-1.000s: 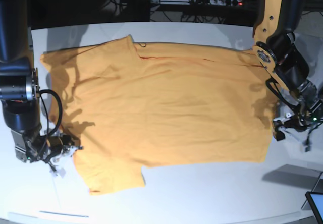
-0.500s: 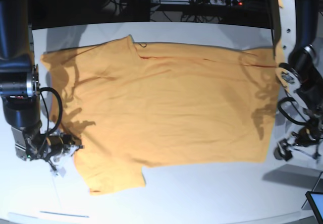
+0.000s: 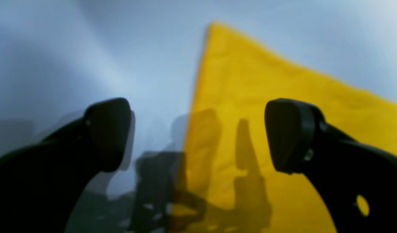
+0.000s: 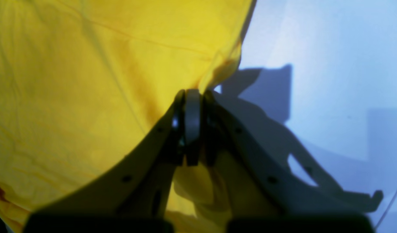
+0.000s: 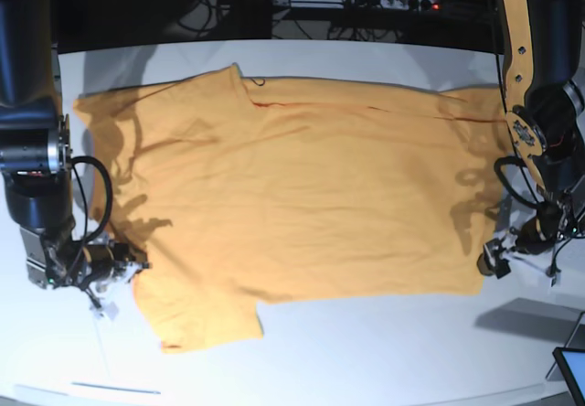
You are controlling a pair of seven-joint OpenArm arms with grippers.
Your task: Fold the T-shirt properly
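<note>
The orange-yellow T-shirt [image 5: 302,186] lies spread flat on the white table [image 5: 366,351], with its neck to the left and its hem to the right. My right gripper [image 5: 135,265] is at the near sleeve's edge. In the right wrist view it [image 4: 192,97] is shut on the T-shirt [image 4: 88,81] at the fabric's edge. My left gripper [image 5: 494,260] is low at the near hem corner. In the left wrist view it [image 3: 198,136] is open, and the T-shirt's corner edge [image 3: 266,97] runs between its fingertips [image 3: 109,132].
A power strip and cables [image 5: 384,2] lie behind the table's far edge. A dark screen corner [image 5: 571,369] sits at the near right. A small white tag on a cord [image 5: 108,310] lies by my right gripper.
The left arm has swung out to the right and its gripper has come back to the T-shirt's near hem corner. The right arm and the T-shirt have not moved.
</note>
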